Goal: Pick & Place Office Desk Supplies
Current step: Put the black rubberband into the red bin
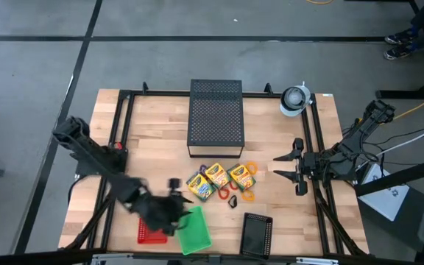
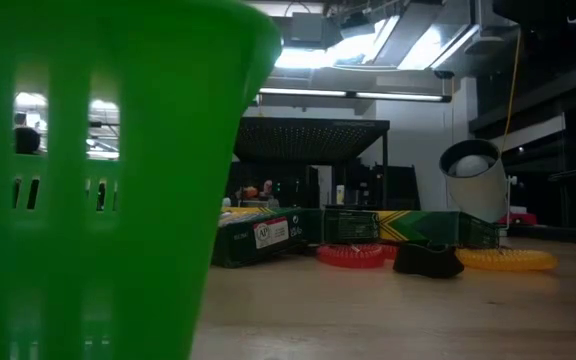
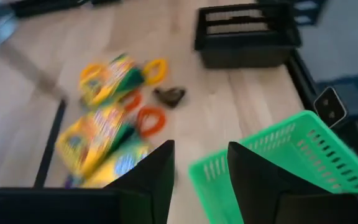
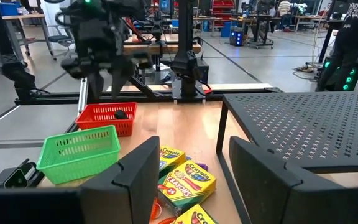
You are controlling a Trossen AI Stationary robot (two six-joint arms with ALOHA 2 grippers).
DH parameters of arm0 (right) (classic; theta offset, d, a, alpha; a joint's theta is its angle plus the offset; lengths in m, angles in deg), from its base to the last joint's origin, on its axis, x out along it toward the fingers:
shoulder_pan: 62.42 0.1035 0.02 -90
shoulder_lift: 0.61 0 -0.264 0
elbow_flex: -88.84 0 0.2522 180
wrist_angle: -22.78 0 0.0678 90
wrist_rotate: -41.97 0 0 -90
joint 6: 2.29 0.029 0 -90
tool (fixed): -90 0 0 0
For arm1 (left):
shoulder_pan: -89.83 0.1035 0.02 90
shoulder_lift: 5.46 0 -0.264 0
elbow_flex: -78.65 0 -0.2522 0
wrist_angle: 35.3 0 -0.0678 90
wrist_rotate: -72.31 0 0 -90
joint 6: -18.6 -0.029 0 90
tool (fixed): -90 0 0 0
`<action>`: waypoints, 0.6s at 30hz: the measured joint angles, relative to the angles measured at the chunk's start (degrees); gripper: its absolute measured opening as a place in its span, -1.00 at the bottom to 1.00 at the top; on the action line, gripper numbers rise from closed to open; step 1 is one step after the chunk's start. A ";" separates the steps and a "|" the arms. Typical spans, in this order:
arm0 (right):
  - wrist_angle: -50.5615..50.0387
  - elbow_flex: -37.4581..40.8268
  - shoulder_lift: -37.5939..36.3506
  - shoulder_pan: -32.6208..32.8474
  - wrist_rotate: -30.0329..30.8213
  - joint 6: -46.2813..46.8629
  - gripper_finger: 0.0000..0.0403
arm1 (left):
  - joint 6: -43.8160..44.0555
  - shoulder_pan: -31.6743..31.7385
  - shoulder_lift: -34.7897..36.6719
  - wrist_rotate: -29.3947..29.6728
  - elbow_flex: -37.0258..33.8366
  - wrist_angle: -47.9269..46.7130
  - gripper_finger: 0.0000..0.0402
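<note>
Three yellow-and-green crayon boxes (image 1: 218,179) lie flat side by side at the table's middle. Orange and red rings (image 1: 247,195) and a small black clip (image 1: 233,201) lie around them. Another black clip (image 4: 121,114) lies in the red basket (image 1: 149,235). My left gripper (image 3: 201,149) is open with nothing between its fingers. It hangs above the near left part of the table, over the red basket and beside the green basket (image 1: 194,231). My right gripper (image 1: 285,166) is open too and waits in the air at the right, its fingers toward the crayon boxes.
The large black perforated box (image 1: 215,116) stands at the far middle. A black mesh basket (image 1: 256,234) sits near the front edge, right of the green basket. A white cup-like thing (image 1: 294,99) is at the far right corner. Black frame rails run along both table sides.
</note>
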 joint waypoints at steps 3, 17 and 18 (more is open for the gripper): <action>0.00 0.00 -0.02 0.00 0.00 0.01 -0.03 | -11.06 6.80 -2.35 -7.39 0.00 4.20 -0.31; 0.00 0.00 0.00 0.01 0.00 1.46 -0.03 | -36.54 20.19 -15.98 -22.56 12.03 -0.24 -0.41; 0.00 0.00 -0.01 0.02 0.00 1.46 -0.03 | -37.53 20.28 -17.58 -23.27 14.14 -1.80 -0.41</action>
